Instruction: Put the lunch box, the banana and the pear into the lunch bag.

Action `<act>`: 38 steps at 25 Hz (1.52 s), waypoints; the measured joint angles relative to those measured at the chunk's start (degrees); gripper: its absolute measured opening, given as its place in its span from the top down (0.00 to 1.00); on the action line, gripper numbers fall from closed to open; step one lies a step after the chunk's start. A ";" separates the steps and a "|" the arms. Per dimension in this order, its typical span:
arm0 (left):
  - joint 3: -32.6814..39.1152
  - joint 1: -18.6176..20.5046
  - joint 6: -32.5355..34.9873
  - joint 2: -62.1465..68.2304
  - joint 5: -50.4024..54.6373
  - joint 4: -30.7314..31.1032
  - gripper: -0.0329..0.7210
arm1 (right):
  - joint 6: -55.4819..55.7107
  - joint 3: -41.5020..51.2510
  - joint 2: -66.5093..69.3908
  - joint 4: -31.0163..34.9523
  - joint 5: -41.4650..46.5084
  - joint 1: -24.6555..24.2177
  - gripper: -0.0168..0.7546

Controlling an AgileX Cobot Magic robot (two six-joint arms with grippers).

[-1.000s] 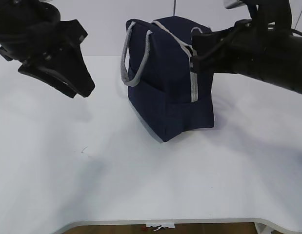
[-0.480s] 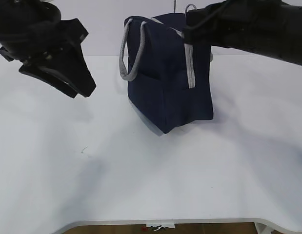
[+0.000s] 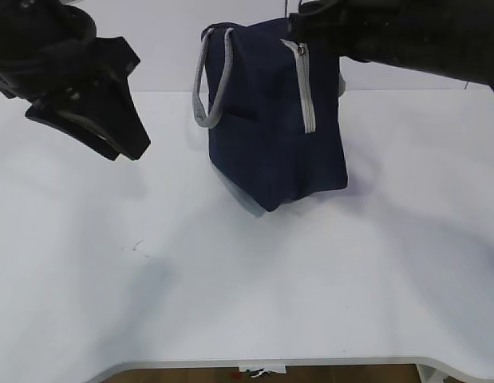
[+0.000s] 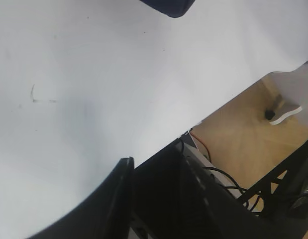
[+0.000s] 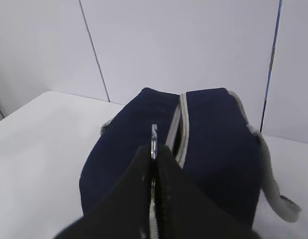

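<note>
The navy lunch bag (image 3: 274,136) stands in the middle of the white table, its grey zipper (image 3: 304,88) running up the near end. My right gripper (image 3: 298,22) is at the bag's top edge, shut on the zipper's metal ring pull (image 5: 154,135). In the right wrist view (image 5: 154,155) the bag (image 5: 218,144) lies just beyond the fingertips, with the zipper (image 5: 179,124) slightly parted along the top. My left gripper (image 3: 131,144) hangs above the table to the left, apart from the bag, and is part open and empty (image 4: 129,167). The lunch box, banana and pear are out of view.
Grey webbing handles hang on the bag's left side (image 3: 205,80) and right side (image 5: 273,174). The table's front edge (image 3: 270,363) is near. In the left wrist view, the table edge (image 4: 213,107) and the floor with cables (image 4: 228,174) show below it.
My right gripper has moved up and to the left along the bag's top while holding the ring pull. The bag's near end has been drawn more upright. My left gripper has barely moved.
</note>
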 joint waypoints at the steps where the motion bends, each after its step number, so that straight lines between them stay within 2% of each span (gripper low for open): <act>1: 0.00 0.00 0.00 0.00 0.00 0.09 0.63 | 0.11 0.00 0.00 0.09 0.28 0.37 0.98; 12: 0.00 0.00 0.00 0.00 0.00 2.68 0.63 | 0.60 -2.73 0.09 0.09 2.92 5.51 0.98; 21: 0.00 0.00 0.00 0.00 0.00 4.48 0.63 | 0.83 -4.76 1.01 0.09 3.19 5.84 0.98; 27: 0.00 -1.98 0.00 0.00 -5.93 4.60 0.63 | 1.08 -4.89 1.14 0.09 3.19 5.84 0.98; 32: 0.00 -4.42 0.00 0.39 -11.16 4.39 0.52 | 1.08 -4.89 1.14 0.27 3.19 5.84 0.98; 35: 0.00 -4.70 0.00 1.79 -13.96 4.02 0.43 | 1.08 -5.21 1.14 0.61 3.19 5.87 0.98; 38: 0.00 -4.70 0.00 3.06 -17.34 3.36 0.39 | 1.17 -6.09 1.21 1.57 3.82 5.87 0.98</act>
